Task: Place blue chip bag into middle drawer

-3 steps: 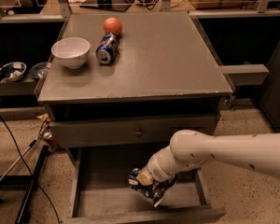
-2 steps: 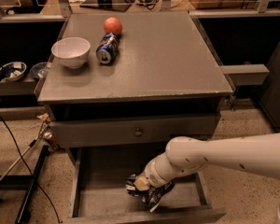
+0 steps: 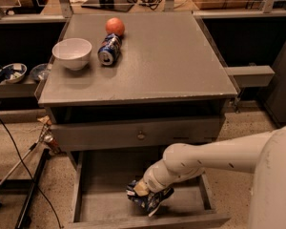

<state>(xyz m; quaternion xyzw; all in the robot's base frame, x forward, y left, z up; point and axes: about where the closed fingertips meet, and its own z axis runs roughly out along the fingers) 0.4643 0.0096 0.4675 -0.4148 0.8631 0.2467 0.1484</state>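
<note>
My arm is reaching low in front of the cabinet, and my gripper (image 3: 144, 191) is down inside the open middle drawer (image 3: 105, 187), toward its front half. The blue chip bag (image 3: 151, 202) is right at my gripper, crumpled, sitting just above or on the drawer's bare floor; I cannot tell which. I'm still clamped on the foil.

I judge this to be the placing step: the bag is inside the drawer walls, so the carry is done. Next I need a clean release with the bag settled flat on the floor. Then I lift straight up and back, clear of the closed drawer front (image 3: 141, 135) above me.

Up on the counter (image 3: 181, 66), the white bowl (image 3: 72, 53), the soda can (image 3: 109, 49) and the orange ball (image 3: 115, 26) are well apart from all this.
</note>
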